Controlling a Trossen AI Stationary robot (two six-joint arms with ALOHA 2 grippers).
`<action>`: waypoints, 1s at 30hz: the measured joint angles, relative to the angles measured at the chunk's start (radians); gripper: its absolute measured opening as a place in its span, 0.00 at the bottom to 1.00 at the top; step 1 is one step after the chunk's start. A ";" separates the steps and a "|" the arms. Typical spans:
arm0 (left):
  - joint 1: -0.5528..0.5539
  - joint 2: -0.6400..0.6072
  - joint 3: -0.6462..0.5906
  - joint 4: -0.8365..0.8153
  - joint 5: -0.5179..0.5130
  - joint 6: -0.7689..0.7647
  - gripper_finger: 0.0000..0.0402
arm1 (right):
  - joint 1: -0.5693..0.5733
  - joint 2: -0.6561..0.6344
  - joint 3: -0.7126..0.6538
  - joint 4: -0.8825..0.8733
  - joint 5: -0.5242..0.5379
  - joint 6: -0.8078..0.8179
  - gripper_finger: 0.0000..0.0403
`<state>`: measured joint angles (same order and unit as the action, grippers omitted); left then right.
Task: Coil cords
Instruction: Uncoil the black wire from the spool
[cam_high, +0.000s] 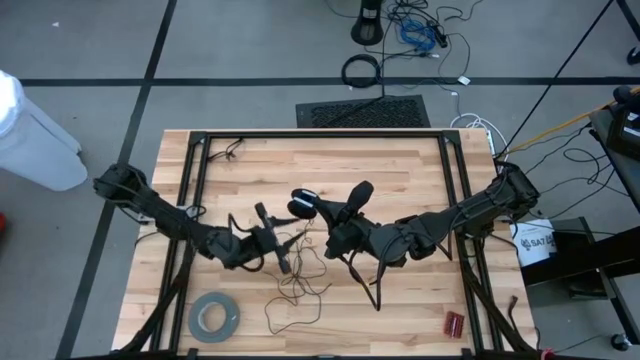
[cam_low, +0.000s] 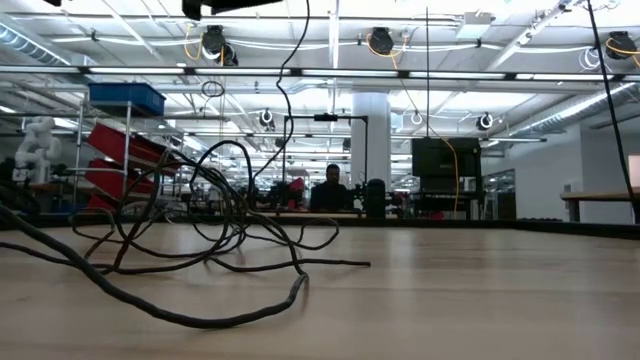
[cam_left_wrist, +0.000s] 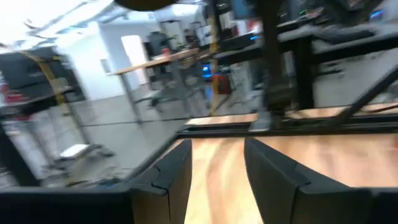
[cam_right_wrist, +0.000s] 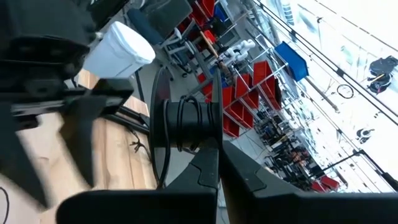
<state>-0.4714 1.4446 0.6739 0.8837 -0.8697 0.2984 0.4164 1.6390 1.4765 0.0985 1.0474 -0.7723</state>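
Thin dark wire (cam_high: 300, 280) is seen sprawled loose mid-table, its disc (cam_right_wrist: 183, 124) clamped edge-on in the closed right gripper (cam_high: 312, 207). Left gripper (cam_high: 275, 240) is held part-open, empty, beside the tangle. Wire judged light, limp, snag-prone; best taken near the disc.

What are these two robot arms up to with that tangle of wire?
They are winding a thin wire onto a small black spool. The right pincer is shut on the spool, lifted above the middle of the wooden table, with a few turns already on it. The left pincer stands open and empty beside it. Most of the wire lies loose on the table.
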 joint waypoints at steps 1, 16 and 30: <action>0.004 0.007 0.002 0.000 0.017 -0.022 0.38 | 0.000 0.000 0.000 0.000 0.000 0.000 0.00; 0.017 0.028 0.064 0.022 0.013 -0.031 0.38 | 0.005 0.000 0.000 0.004 0.000 -0.001 0.00; 0.067 0.027 0.072 -0.010 0.105 -0.075 0.31 | 0.011 0.000 0.000 0.000 0.000 0.027 0.00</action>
<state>-0.4046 1.4719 0.7460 0.8738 -0.7643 0.2232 0.4274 1.6394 1.4765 0.0981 1.0470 -0.7448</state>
